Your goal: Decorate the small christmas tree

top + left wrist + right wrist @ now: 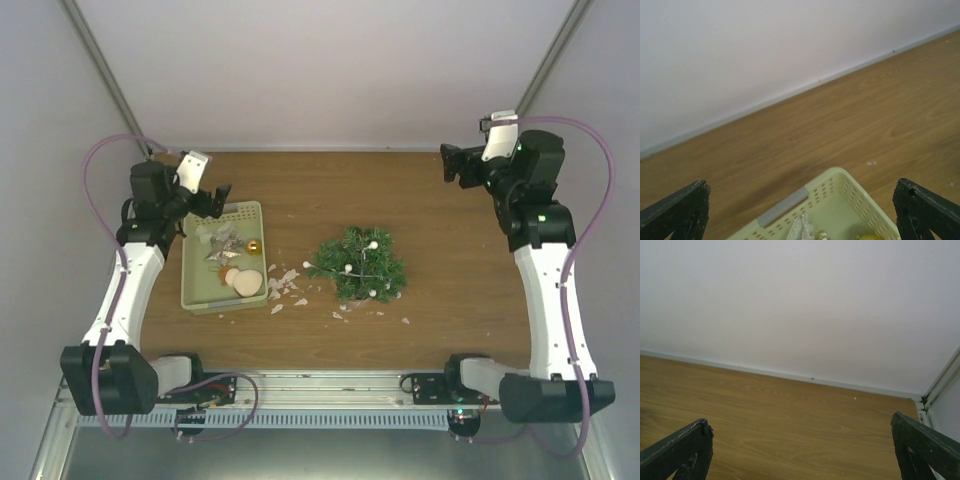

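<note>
Two arm bases [110, 375] sit at the table's [300, 180] near edge; beyond them, mid-table, is the small christmas tree [357, 262]; left of it lies a pale green tray [188, 285] of ornaments, white scraps [285, 283] between; the left gripper [216, 200] hovers over the tray's far end, jaws released, empty; the right gripper [448, 165], beyond the tree's right, gapes empty.

Scraps [288, 277] in gap between tray [197, 275] and tree [357, 262]
</note>
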Motion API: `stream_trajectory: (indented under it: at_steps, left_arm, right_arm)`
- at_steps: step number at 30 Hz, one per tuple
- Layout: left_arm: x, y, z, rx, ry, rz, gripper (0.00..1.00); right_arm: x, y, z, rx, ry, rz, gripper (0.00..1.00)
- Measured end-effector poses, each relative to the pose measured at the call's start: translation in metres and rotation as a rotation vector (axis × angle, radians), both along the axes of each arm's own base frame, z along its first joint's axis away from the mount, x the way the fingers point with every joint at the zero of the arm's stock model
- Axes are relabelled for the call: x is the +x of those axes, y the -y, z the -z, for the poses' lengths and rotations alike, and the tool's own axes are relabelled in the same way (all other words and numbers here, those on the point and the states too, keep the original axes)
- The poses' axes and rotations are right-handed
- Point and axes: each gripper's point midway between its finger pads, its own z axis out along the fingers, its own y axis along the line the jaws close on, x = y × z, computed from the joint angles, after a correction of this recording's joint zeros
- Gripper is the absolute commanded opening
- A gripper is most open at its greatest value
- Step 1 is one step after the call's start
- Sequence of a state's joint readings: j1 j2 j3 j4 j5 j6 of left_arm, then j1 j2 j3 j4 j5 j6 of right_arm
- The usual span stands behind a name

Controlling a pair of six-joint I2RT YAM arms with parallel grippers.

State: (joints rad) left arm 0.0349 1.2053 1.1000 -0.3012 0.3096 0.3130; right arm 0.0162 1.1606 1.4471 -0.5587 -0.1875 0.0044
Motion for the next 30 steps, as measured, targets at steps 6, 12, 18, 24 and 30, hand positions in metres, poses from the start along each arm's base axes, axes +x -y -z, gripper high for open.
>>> stream_trajectory:
  at_steps: [6,12,18,24,30]
  left_arm:
    - [-0.009,-0.011,0.016,-0.050,-0.036,0.081,0.98]
    - [-0.024,0.003,0.033,-0.001,-0.088,0.212,0.99]
    - [-0.021,0.000,0.066,0.027,-0.174,0.248,0.99]
    - [-0.014,-0.015,0.093,0.034,-0.241,0.218,0.99]
    - [-0.011,-0.017,0.111,0.047,-0.284,0.232,0.97]
  right_arm:
    - [0.016,0.002,0.005,0.016,-0.026,-0.023,0.96]
    - [0.024,-0.003,0.016,0.038,-0.062,-0.052,0.96]
    - [0.030,-0.007,0.025,0.051,-0.087,-0.070,0.98]
    - [0.029,-0.007,0.028,0.051,-0.093,-0.069,0.98]
    - [0.030,-0.009,0.036,0.056,-0.107,-0.079,0.97]
